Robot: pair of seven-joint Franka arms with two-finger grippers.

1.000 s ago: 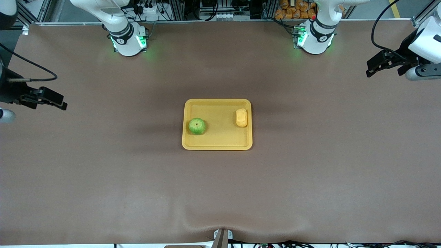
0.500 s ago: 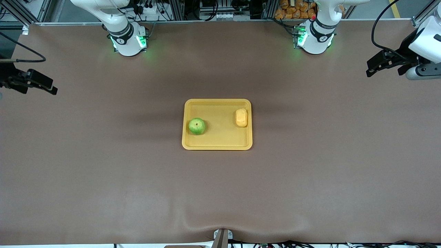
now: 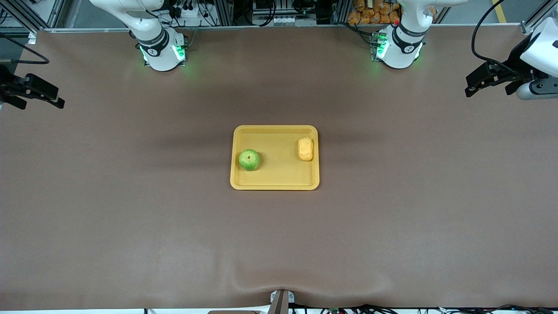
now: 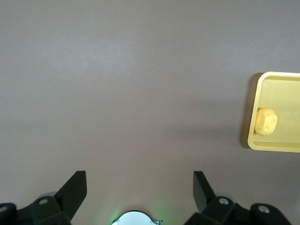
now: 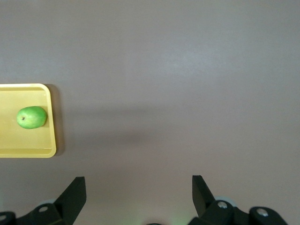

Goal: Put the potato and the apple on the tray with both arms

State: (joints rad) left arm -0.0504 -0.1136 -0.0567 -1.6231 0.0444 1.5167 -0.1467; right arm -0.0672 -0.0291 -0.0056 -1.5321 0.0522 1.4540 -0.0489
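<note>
2 white jointed arms [image 3: 152, 39], black grippers [image 3: 477, 83], black cables, green base lights

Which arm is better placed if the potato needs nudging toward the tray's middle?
Left, probably: the potato lies at the tray's left-arm end. Both grippers, left and right, are open over bare table.

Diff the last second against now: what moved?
The right claw, open and empty, drew back toward the robots' bases along the right arm's end of the table. The left claw, also open and empty, barely shifted at the left arm's end. Nothing was grasped or released. The apple and potato stayed put on the tray.
</note>
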